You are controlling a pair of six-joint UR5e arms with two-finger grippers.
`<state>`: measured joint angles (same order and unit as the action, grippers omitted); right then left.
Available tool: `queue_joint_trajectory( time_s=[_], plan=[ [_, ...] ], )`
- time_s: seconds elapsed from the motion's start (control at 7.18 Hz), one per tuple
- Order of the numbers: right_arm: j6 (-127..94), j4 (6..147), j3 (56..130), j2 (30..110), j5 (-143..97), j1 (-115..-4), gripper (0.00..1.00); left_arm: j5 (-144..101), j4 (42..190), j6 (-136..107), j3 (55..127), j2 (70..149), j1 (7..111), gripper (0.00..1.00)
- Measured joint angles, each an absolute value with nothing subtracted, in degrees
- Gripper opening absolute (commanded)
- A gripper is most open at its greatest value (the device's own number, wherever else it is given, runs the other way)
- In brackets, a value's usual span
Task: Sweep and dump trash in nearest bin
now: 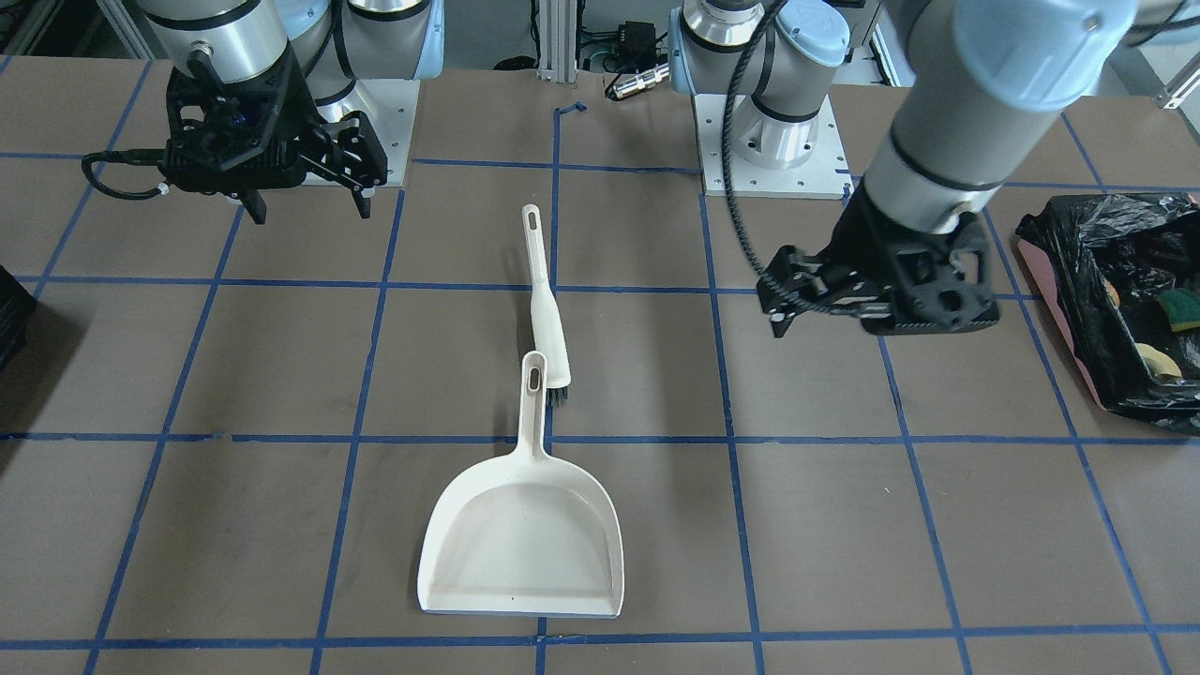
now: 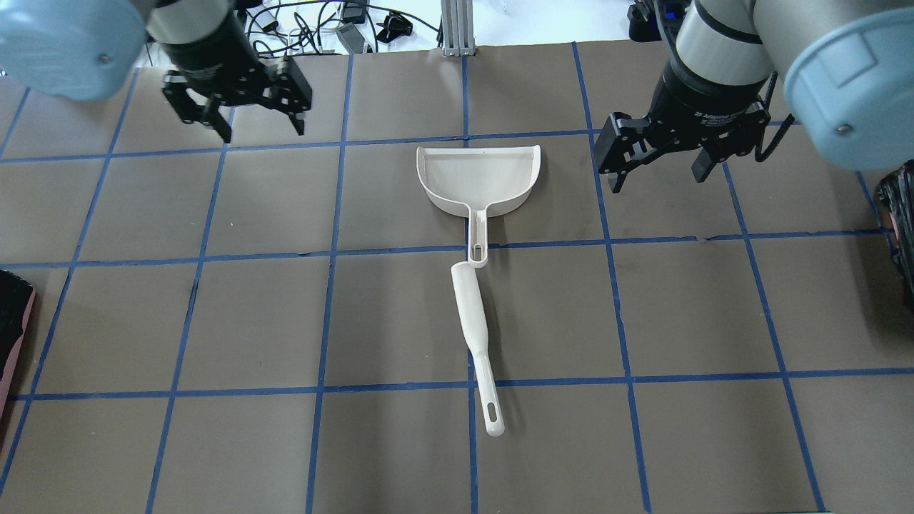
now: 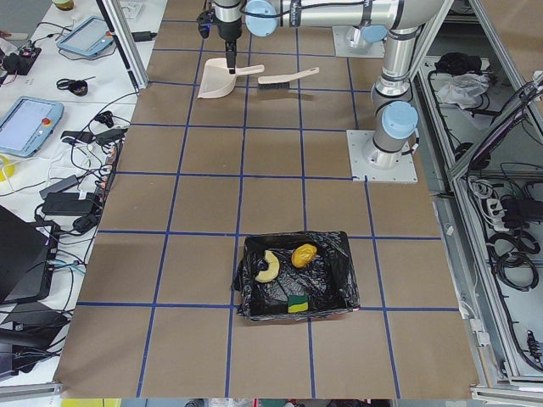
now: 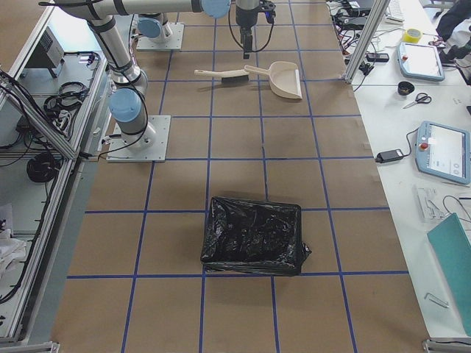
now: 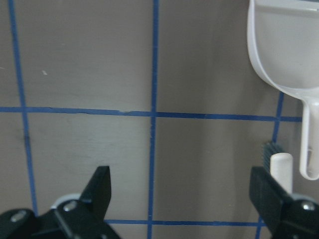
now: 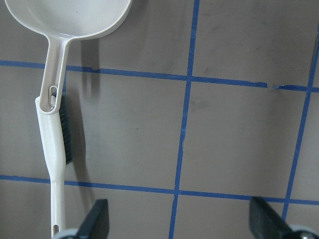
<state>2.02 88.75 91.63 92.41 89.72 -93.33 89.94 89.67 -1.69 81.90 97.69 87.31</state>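
Note:
The trash lies inside the black-lined pinkish bin [image 3: 293,284] on my left side: an orange-brown lump [image 3: 304,253], a pale-yellow peel [image 3: 268,267] and a green-and-yellow sponge wedge [image 3: 297,303]. The bin also shows in the front view [image 1: 1069,309]. The white dustpan [image 2: 478,175] lies empty mid-table, its handle resting over the head of the white brush [image 2: 475,328]. My left gripper [image 2: 262,132] hovers open and empty to the left of the pan. My right gripper [image 2: 657,180] hovers open and empty to the right of it. Both wrist views show open fingers above the table, with the pan and brush in view.
A second black-lined bin [image 4: 254,235] stands on my right side and shows no trash. The table is brown with a blue tape grid. Arm bases [image 1: 773,141] sit at the robot's edge. Tablets and cables lie on benches beyond the table.

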Motion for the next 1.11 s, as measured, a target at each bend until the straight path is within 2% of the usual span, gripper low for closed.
queue_joint_trajectory(
  time_s=[0.42,1.11],
  plan=[
    [2.02,89.04,92.89,92.51,89.66,-93.34,1.00,90.58,92.74,-0.70,85.87,90.42,84.76,1.00],
    [2.09,89.30,93.25,92.52,89.68,-93.34,1.00,90.63,90.30,-0.20,89.10,89.13,89.94,1.00]
  ],
)
